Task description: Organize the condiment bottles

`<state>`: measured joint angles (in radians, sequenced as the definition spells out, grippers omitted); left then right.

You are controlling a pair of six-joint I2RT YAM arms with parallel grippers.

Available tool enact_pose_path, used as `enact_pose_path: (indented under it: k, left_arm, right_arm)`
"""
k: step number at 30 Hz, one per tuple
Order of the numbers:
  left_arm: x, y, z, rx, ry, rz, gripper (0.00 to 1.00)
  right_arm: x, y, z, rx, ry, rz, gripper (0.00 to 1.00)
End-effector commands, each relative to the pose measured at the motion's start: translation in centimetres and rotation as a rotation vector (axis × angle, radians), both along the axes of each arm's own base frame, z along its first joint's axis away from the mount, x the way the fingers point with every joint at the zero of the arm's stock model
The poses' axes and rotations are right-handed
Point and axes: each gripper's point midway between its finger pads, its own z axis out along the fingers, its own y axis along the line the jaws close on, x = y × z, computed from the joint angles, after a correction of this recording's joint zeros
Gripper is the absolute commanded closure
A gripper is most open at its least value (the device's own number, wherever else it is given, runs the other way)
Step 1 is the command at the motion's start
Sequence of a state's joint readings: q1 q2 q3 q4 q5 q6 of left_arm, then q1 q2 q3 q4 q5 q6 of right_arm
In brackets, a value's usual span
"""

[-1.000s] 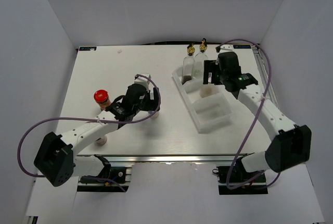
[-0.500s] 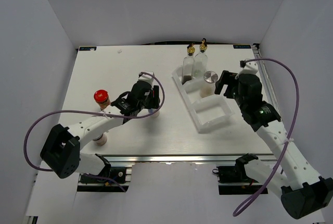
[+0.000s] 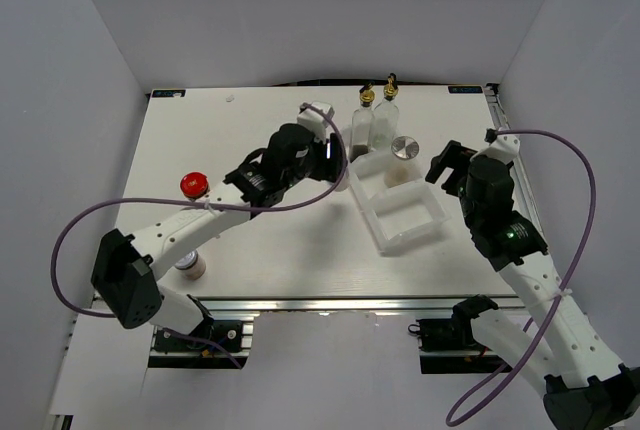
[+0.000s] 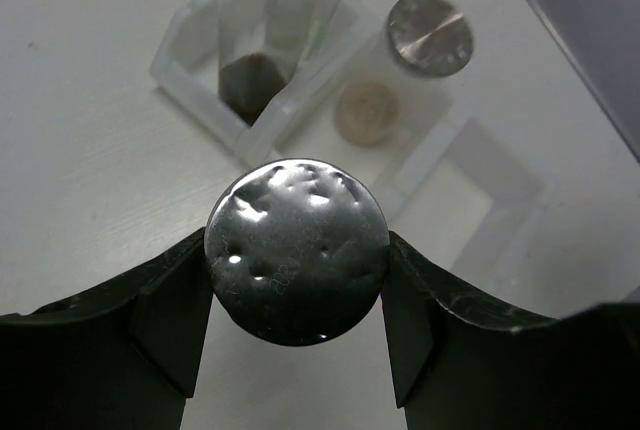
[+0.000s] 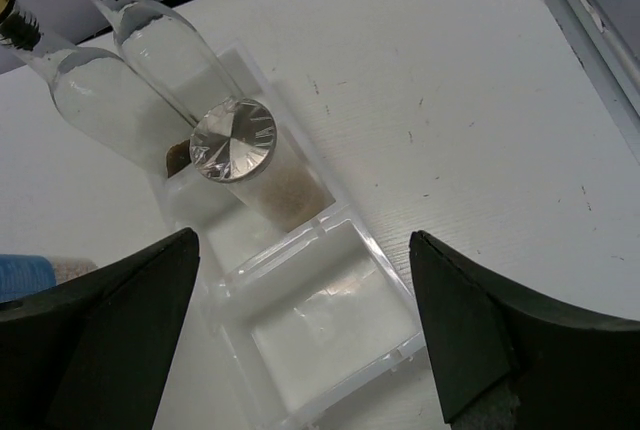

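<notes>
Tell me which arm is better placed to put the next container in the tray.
Left. The left hand is shut on a silver-lidded cylinder right next to the tray. The right hand is open and empty.

Overhead view looking down from afar, wrist views close, all sharing tray [image 3: 412, 212]

I am operating in a robotics lab test cell. The white table [image 3: 200, 140] stands inside a plain white-walled enclosure [image 3: 300, 10]. An aluminium extrusion rail [image 3: 330, 305] runs along its near edge, with the arm mounts [image 3: 200, 335] clamped below it. Purple cables [image 3: 56, 268] loop loosely off both arms. A white compartment tray [image 3: 410, 235] and condiment bottles [image 3: 362, 128] sit on the table as isolated test props.
</notes>
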<state>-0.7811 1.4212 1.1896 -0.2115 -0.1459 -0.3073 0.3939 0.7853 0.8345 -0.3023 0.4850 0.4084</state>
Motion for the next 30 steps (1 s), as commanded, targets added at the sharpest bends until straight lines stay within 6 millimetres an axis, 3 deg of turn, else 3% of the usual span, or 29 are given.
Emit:
enact_pose_path:
  k: [1,3,5,7,8,13,30]
  left_arm:
    - [1.3,-3.3,4.0,-0.074,-0.094,-0.066,1.0]
    - [2.1,-4.8,3.2,-0.058,-0.083,-0.08,1.0]
    - [2.8,-6.2,4.4,-0.072,-0.101,-0.095,1.0]
    - [3.3,-7.5,3.1,-0.043,-0.079,-0.118,1.0]
    - [3.4,-8.1,3.7,-0.047,-0.087,-0.125,1.0]
    - [4.2,-9.6,1.9,-0.022,-0.071,-0.141,1.0]
    - [5.9,-12.0,-0.4,-0.012,-0.053,-0.159,1.0]
  right_arm:
    - [0.3,-1.4,1.3,0.023,-0.066,-0.088,0.11]
    - [0.2,-1.7,1.3,0.02,-0.068,-0.102,0.11]
    - [0.2,-1.9,1.3,0.017,-0.069,-0.113,0.11]
    - [0.2,-2.0,1.2,0.011,-0.067,-0.123,0.1]
    - [0.2,-2.1,1.2,0.01,-0.066,-0.125,0.11]
    - [0.1,-2.2,1.4,0.011,-0.072,-0.125,0.11]
    - [0.5,-1.8,0.4,-0.011,-0.044,-0.108,0.11]
